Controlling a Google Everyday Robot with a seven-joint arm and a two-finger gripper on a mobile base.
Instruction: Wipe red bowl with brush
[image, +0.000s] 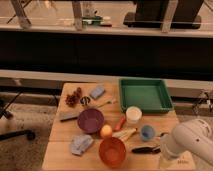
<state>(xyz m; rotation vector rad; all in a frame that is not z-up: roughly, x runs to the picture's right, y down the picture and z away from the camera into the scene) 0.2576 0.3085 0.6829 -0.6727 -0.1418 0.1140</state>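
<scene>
The red bowl (112, 151) stands near the table's front edge, in front of the dark purple bowl (90, 120). The slim black brush (145, 149) lies flat on the table just right of the red bowl, its handle pointing right. My white arm (192, 142) comes in from the lower right. My gripper (164, 149) is at the arm's left end, right beside the brush's handle end and mostly hidden by the arm's bulk.
A green tray (145, 94) sits at the back right. A white cup (133, 114), small blue cup (147, 132), orange ball (105, 131), cream oblong (125, 133), grey block (69, 116), blue-grey cloth (81, 143) and blue sponge (97, 92) crowd the wooden table (62, 155).
</scene>
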